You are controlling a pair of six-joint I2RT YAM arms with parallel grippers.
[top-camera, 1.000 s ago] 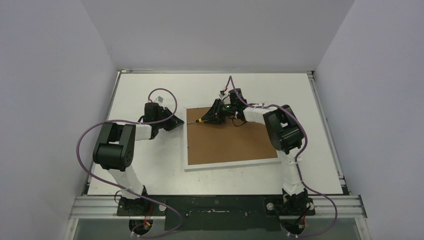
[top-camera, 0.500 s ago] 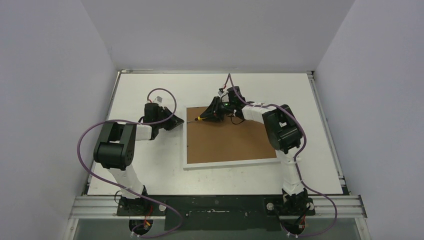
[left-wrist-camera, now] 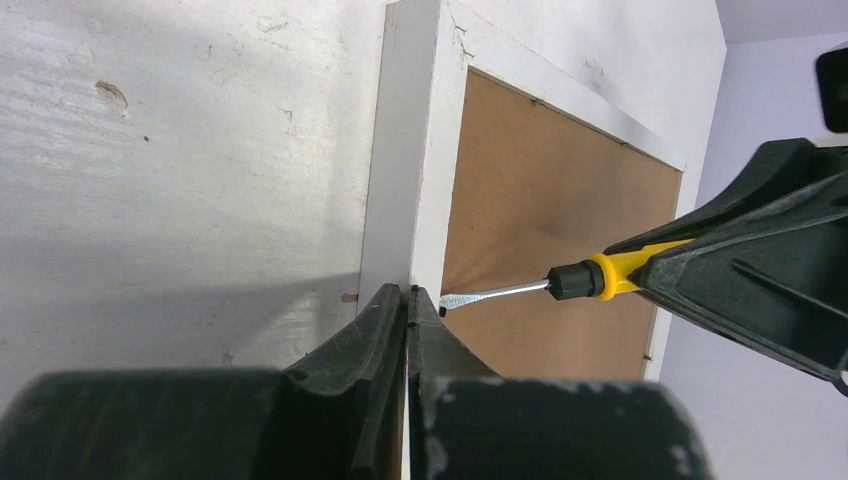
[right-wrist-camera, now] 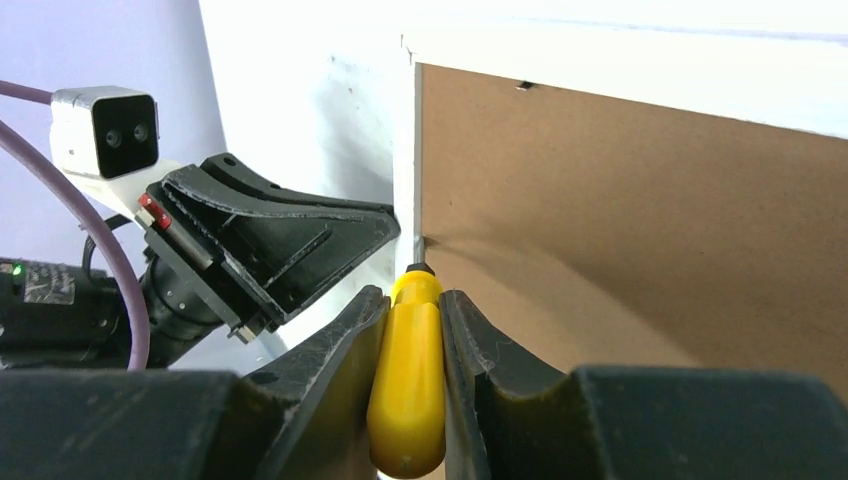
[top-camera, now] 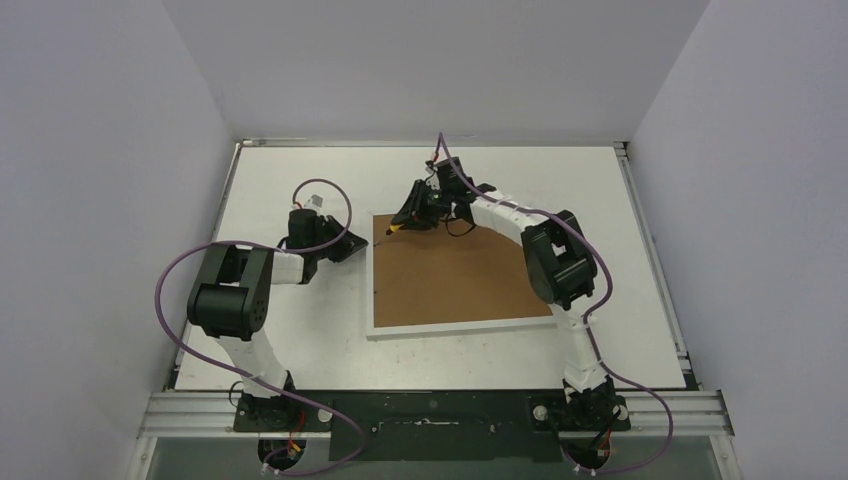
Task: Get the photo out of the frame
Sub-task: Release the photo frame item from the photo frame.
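Note:
The frame (top-camera: 460,327) lies face down, its brown backing board (top-camera: 460,275) facing up. The photo is hidden under the board. My left gripper (top-camera: 360,247) is shut, its tips resting on the frame's white left border (left-wrist-camera: 410,150). My right gripper (top-camera: 405,222) is shut on a yellow-handled screwdriver (right-wrist-camera: 410,380). The screwdriver's metal tip (left-wrist-camera: 490,294) touches the left edge of the backing board (left-wrist-camera: 540,180), just beside the left gripper's (left-wrist-camera: 408,292) fingertips. In the right wrist view the right gripper (right-wrist-camera: 413,295) points at the border, with the left gripper (right-wrist-camera: 290,240) opposite.
The white table (top-camera: 300,330) is walled in on three sides. Metal rails run along its right edge (top-camera: 655,270) and far edge. Purple cables loop above both arms. The frame's far edge (right-wrist-camera: 600,65) lies close to my right wrist.
My right gripper has carried the screwdriver left and farther away, just a little, by the board's left edge near the far left corner. The left arm has stayed put.

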